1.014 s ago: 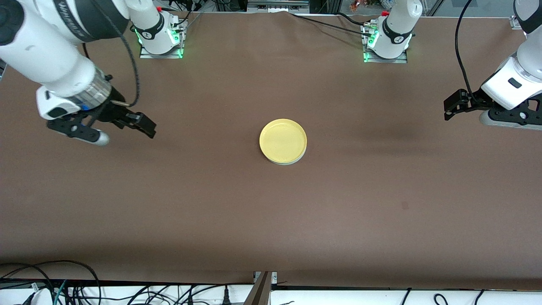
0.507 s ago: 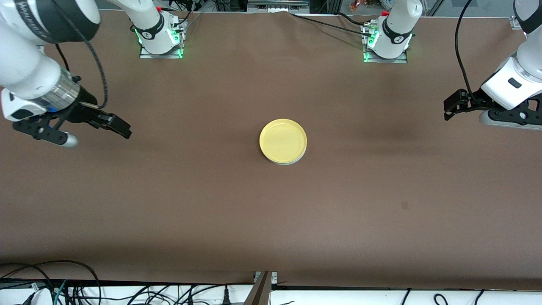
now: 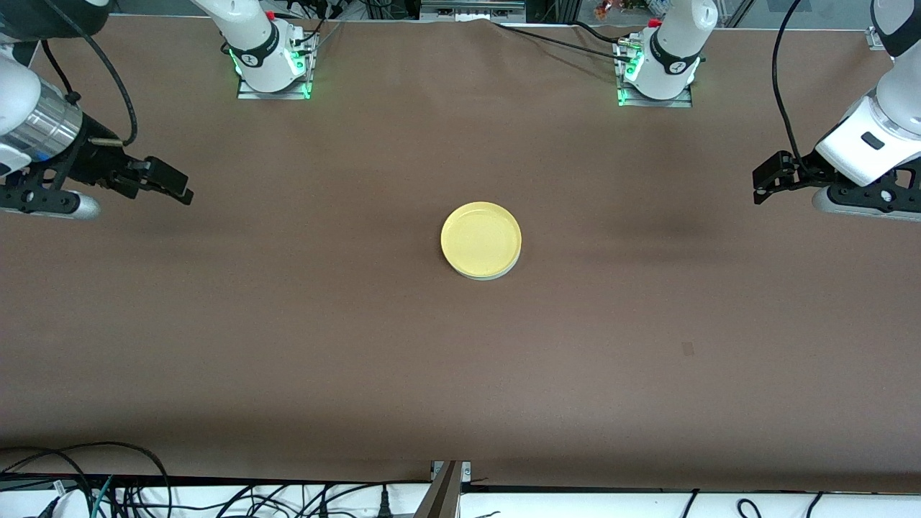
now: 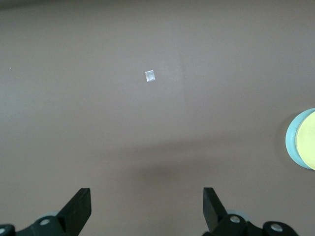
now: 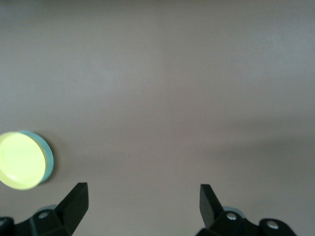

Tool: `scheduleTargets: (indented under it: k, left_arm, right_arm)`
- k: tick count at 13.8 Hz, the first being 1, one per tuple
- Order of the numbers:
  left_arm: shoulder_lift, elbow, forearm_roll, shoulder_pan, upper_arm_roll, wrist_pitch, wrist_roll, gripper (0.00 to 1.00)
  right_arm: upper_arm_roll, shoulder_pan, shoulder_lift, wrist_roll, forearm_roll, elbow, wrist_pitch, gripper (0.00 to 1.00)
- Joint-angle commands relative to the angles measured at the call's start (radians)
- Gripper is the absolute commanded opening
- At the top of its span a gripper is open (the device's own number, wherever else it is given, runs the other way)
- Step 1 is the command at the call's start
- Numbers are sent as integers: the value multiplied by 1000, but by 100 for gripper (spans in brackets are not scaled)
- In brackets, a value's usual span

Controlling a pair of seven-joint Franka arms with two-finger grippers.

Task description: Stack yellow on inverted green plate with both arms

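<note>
The yellow plate [image 3: 481, 237] sits upright on the pale green plate, which shows only as a thin rim [image 3: 492, 275] under it, at the table's middle. My right gripper [image 3: 173, 187] is open and empty, in the air over the table's right-arm end, well apart from the stack. My left gripper [image 3: 764, 181] is open and empty over the left-arm end, where that arm waits. The stack shows in the left wrist view, yellow [image 4: 308, 146] on green rim [image 4: 290, 142]. It also shows in the right wrist view, yellow [image 5: 18, 160] on green rim [image 5: 47, 156]. Both wrist views show the jaws [image 4: 146, 209] [image 5: 142, 205] wide apart over bare table.
The brown table cover [image 3: 288, 345] is bare around the stack. A small pale square mark [image 4: 150, 75] lies on it toward the left arm's end, nearer the front camera [image 3: 688, 349]. Arm bases [image 3: 270, 65] [image 3: 658, 72] stand along the back edge. Cables [image 3: 108, 482] hang off the front edge.
My right gripper has drawn away from the stack toward the right-arm end of the table, still open. The left arm and the plates have not moved.
</note>
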Motion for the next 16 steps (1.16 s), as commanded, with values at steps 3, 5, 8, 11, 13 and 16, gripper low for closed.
scheduleTargets:
  k: [3, 5, 8, 11, 13, 16]
  left_arm:
    - [-17, -5, 11, -6, 2, -15, -8, 100]
    - [-15, -5, 11, -3, 2, -16, -1, 100]
    - [-15, -7, 11, -3, 2, -16, 1, 100]
    - [-15, -7, 11, 0, 2, -16, 1, 100]
    - [-15, -7, 11, 0, 2, -16, 1, 100]
    - [-15, -5, 11, -1, 2, -16, 1, 100]
  right_arm:
    - [40, -51, -69, -94, -41, -76, -95, 100]
    - [42, -48, -55, -92, -102, -50, -161, 100]
    - [39, -47, -54, -94, -125, -39, -178, 100]
    - [37, -47, -52, -97, -119, -33, -166, 100]
    - [37, -47, -52, -97, -114, -33, -146, 100]
    - [39, -47, -54, -97, -114, -33, -143, 100]
